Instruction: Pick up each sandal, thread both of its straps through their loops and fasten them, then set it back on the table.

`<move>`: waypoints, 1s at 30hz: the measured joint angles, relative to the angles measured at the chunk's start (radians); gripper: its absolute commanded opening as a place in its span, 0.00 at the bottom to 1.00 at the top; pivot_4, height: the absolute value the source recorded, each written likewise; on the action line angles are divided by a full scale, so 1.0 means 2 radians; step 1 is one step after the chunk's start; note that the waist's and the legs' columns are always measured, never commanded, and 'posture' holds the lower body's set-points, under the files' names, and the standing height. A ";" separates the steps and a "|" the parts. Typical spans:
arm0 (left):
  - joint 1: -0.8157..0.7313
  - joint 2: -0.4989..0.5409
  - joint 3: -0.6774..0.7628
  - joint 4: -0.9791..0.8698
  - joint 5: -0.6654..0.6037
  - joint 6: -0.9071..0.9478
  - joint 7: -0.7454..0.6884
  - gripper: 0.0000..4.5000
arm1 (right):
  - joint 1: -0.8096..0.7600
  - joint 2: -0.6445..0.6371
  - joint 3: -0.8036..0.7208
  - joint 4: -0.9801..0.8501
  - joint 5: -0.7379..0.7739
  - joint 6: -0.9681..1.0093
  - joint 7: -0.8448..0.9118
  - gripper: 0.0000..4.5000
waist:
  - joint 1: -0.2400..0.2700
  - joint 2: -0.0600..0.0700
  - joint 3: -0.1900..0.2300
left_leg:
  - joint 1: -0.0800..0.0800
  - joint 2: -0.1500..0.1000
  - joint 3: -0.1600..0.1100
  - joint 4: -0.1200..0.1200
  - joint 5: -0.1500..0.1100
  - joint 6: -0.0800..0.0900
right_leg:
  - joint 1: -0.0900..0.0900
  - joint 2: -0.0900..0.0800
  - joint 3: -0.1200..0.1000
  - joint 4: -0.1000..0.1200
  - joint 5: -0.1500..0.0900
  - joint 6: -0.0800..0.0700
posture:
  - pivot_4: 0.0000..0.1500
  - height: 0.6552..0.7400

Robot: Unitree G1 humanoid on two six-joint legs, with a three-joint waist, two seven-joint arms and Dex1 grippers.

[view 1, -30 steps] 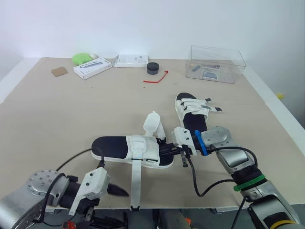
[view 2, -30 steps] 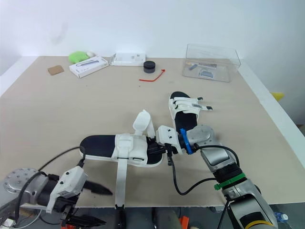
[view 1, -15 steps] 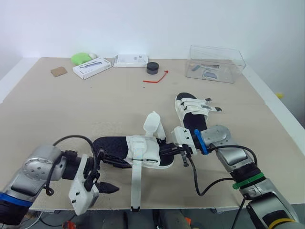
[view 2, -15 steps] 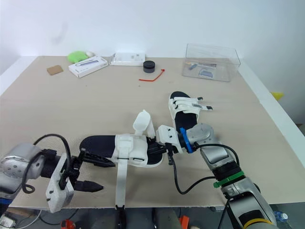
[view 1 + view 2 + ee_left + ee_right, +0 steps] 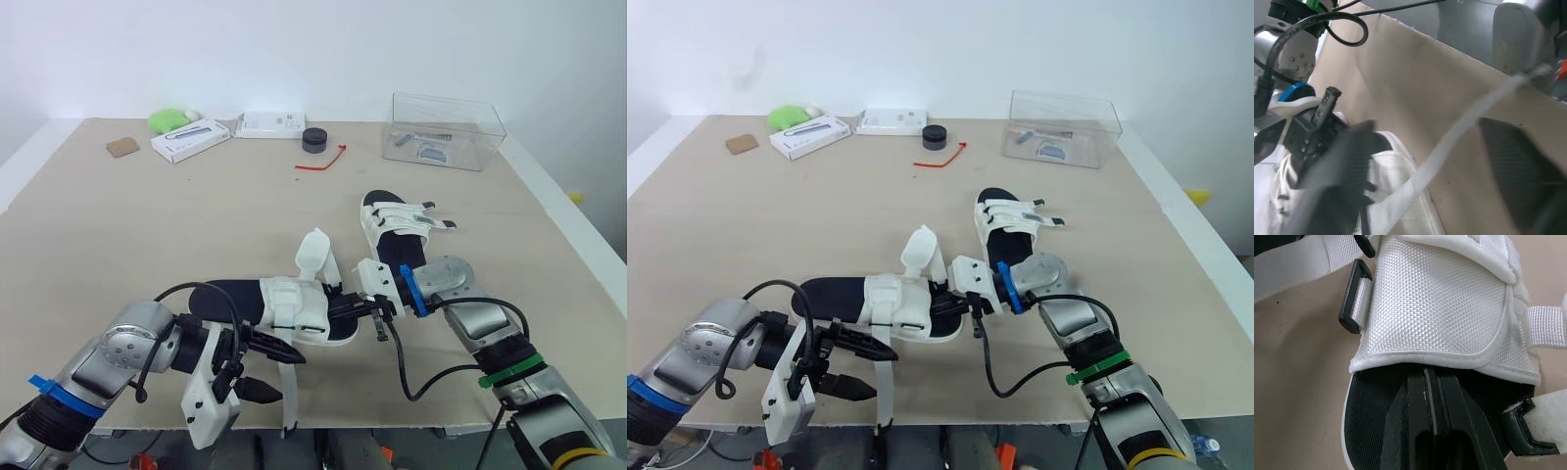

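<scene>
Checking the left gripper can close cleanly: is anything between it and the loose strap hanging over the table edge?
Nothing visible stands between them. The left gripper is open, and the loose strap runs between its fingers. The right gripper is shut on the near sandal's sole.

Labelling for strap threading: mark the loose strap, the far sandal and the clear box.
loose strap (image 5: 289, 413): left eye view, lower length near the table edge.
far sandal (image 5: 394, 223): left eye view, its white straps.
clear box (image 5: 441, 147): left eye view, front wall.
</scene>
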 measured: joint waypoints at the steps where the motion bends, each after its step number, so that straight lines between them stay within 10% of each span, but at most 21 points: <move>1: -0.002 0.000 -0.002 0.000 0.000 0.004 0.001 0.25 | 0.000 0.000 0.000 0.000 0.000 0.000 0.000 0.00 | 0.000 0.000 0.000 | 0.000 0.000 0.000 0.000 0.000 0.000 | 0.000 0.000 0.000 0.000 0.000 0.000 | 1.00 1.00; 4: -0.008 -0.003 -0.006 0.007 -0.012 0.030 0.003 0.01 | 0.000 0.000 0.000 -0.001 0.000 0.002 -0.001 0.00 | 0.000 0.000 0.000 | 0.000 0.000 0.000 0.000 0.000 0.000 | 0.000 0.000 0.000 0.000 0.000 0.000 | 1.00 1.00; 19: -0.053 -0.011 0.105 -0.029 -0.433 0.648 0.125 0.01 | 0.000 0.000 0.000 0.000 -0.001 -0.004 0.000 0.00 | 0.000 0.000 0.000 | 0.000 0.000 -0.001 0.000 0.000 0.000 | 0.000 0.001 -0.001 0.000 0.000 0.001 | 1.00 1.00; 30: -0.024 -0.003 0.100 -0.051 -0.276 0.543 0.053 0.06 | 0.003 -0.006 0.000 -0.004 -0.001 -0.005 -0.001 0.00 | 0.001 0.000 0.000 | 0.000 -0.001 -0.001 0.000 0.001 -0.001 | 0.000 0.001 0.000 0.000 -0.001 -0.001 | 1.00 1.00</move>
